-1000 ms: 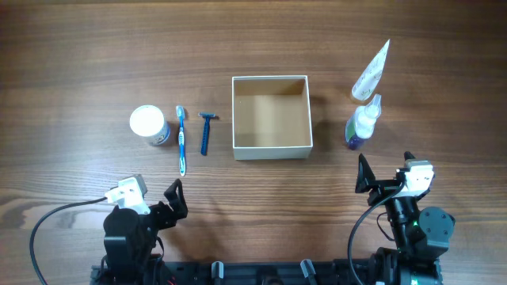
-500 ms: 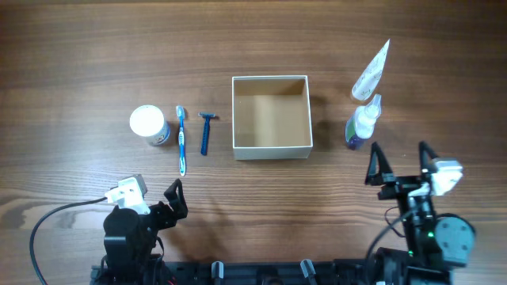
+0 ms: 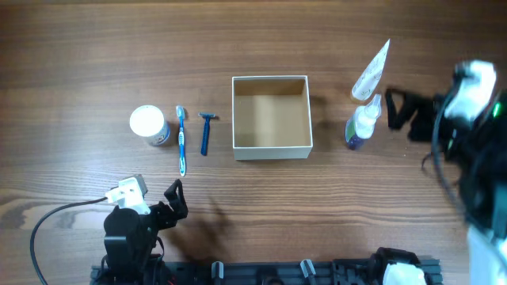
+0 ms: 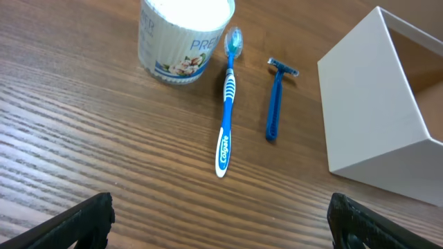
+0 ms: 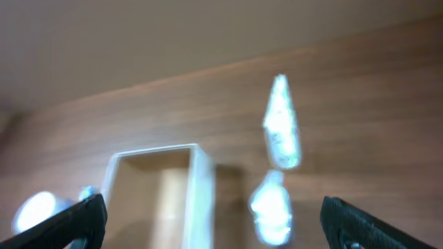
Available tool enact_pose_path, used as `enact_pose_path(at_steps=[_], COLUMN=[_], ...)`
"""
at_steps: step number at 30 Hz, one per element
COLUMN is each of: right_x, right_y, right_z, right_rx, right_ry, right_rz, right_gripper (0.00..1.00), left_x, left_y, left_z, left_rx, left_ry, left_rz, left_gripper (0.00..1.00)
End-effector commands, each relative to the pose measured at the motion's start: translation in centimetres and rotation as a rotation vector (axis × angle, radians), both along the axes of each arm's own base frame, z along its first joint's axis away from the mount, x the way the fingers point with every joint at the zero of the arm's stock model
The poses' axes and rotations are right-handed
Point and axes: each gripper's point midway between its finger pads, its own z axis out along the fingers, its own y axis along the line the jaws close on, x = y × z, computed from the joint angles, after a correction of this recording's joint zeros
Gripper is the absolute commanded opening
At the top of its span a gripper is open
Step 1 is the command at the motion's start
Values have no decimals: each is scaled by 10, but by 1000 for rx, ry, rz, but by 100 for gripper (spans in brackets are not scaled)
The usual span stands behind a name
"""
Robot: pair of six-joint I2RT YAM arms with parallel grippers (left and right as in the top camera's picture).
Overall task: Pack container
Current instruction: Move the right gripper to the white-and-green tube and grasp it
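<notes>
1. Brown wood grain is seen across the table [image 3: 95, 47], on which every item is set.
2. The container [image 3: 272, 150], white-walled and tan inside, is placed at the middle of the table with its open side up; its whole floor is shown.
3. To its left, a blue razor [image 3: 206, 133], a blue-and-white toothbrush [image 3: 181, 142] and a white-lidded jar [image 3: 147, 123] are laid out in a row, the toothbrush just beside the jar.
4. To its right, a small bottle [image 3: 362, 124] with a purple base is found, and a white tube [image 3: 371, 71] is laid just beyond it.
5. The left gripper [image 4: 220, 221] is held near the table's near edge, its fingers spread wide with nothing between them; the toothbrush, razor and jar are seen ahead of it.
6. The right gripper [image 5: 211, 221] is blurred in the overhead view, just right of the bottle. Its fingertips are set wide apart and nothing is gripped.
</notes>
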Motion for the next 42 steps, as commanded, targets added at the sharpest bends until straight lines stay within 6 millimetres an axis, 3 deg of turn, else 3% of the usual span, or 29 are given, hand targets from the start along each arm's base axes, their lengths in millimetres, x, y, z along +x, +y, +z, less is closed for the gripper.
enact_pose_path(at_steps=[1,4,9,11,16,24,29,34,37,42], right_x=[19,37,68,76,97,136,153,157,155,152], right_y=[43,33,-14,-22,-28,-37,-36,-26,-26,-28], right_z=[27,23,-3,-13,-54,-120,-139,-153,-164,-184], right_rx=[107,103,-18,-56,-120,-147,-144,-157,-163,-186], right_ry=[-32,19,167,201,315,441,447,475,510,573], right_rz=[292,246,-59,-122,-220,-299,-294,-273,-270,-277], right_gripper=[100,100,100,100,99,89,78,68,57,52], left_x=[0,0,0,0,0,0,0,0,0,0], left_y=[-1,-1,-1,-1,-1,-1,-1,-1,-1,-1], left_z=[2,2,2,2,2,2,2,2,2,2], left_rx=[-11,-11,-11,-10,-10,-11,-10,-11,-11,-11], left_ry=[-11,-11,-11,-11,-11,-11,-11,-11,-11,-11], left_rz=[-3,-3,-3,-4,-4,-3,-4,-3,-3,-3], left_gripper=[100,100,100,100,100,100,100,100,100,100])
